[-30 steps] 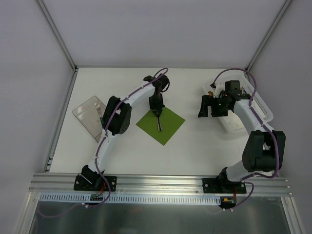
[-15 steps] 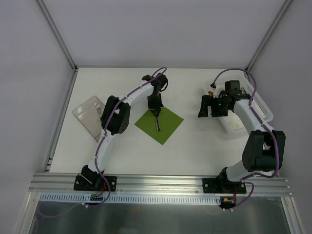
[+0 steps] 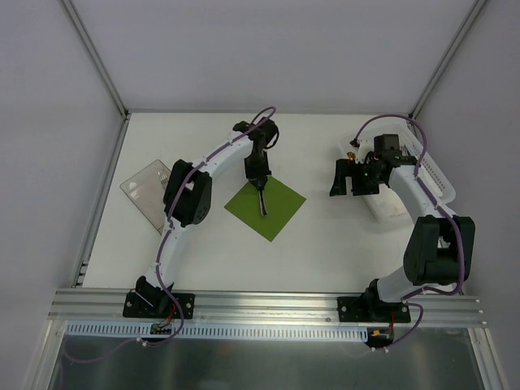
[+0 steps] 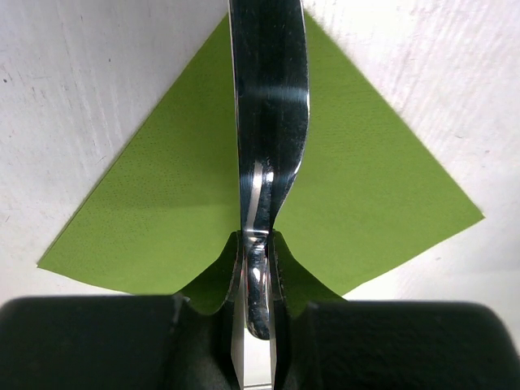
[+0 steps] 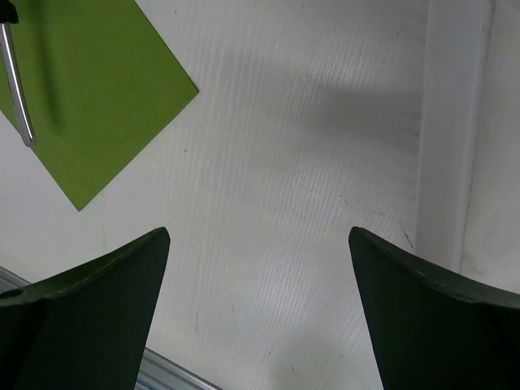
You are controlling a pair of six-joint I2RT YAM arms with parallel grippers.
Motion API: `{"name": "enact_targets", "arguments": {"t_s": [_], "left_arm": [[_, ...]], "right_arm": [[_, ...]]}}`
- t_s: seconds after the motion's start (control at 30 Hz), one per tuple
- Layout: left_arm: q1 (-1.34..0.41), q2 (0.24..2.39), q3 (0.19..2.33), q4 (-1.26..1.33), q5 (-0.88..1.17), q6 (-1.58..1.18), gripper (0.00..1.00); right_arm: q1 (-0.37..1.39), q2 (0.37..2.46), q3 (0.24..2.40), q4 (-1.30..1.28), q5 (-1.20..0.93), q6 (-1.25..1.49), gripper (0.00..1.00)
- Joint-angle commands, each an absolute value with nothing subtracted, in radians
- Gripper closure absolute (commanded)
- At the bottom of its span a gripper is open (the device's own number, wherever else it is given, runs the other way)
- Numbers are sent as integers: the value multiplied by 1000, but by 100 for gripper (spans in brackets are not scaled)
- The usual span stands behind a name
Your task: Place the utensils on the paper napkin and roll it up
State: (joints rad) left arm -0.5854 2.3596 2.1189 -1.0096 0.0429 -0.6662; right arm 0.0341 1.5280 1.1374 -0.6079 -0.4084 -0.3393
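Note:
The olive-green paper napkin [image 3: 276, 210] lies flat as a diamond on the white table. My left gripper [image 3: 258, 182] hangs over its far corner, shut on the handle end of a silvery knife [image 3: 262, 203] whose blade points toward me across the napkin. In the left wrist view the fingers [image 4: 231, 268] clamp the knife [image 4: 268, 122] over the napkin [image 4: 154, 211]. My right gripper [image 3: 344, 179] is open and empty, to the right of the napkin. The right wrist view shows the open gripper [image 5: 260, 244], the napkin's corner [image 5: 97, 114] and the knife [image 5: 16, 89].
A clear plastic tray [image 3: 145, 192] lies at the left of the table, partly behind the left arm. A white basket [image 3: 406, 191] stands at the right under the right arm, and its wall shows in the right wrist view [image 5: 471, 130]. Grey walls enclose the table.
The left arm's elbow has swung a little to the left, and the gripper with the knife has risen slightly over the napkin. The right arm has not moved.

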Motion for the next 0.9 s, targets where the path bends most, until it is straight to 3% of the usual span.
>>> {"name": "enact_targets", "arguments": {"t_s": [0.0, 0.87], "left_arm": [[-586, 2298, 2099, -1046, 32, -689, 100], [-572, 2396, 2154, -1045, 57, -695, 97]], "right_arm": [[26, 1522, 1152, -600, -429, -324, 3], [23, 1525, 1147, -601, -429, -324, 3]]}}
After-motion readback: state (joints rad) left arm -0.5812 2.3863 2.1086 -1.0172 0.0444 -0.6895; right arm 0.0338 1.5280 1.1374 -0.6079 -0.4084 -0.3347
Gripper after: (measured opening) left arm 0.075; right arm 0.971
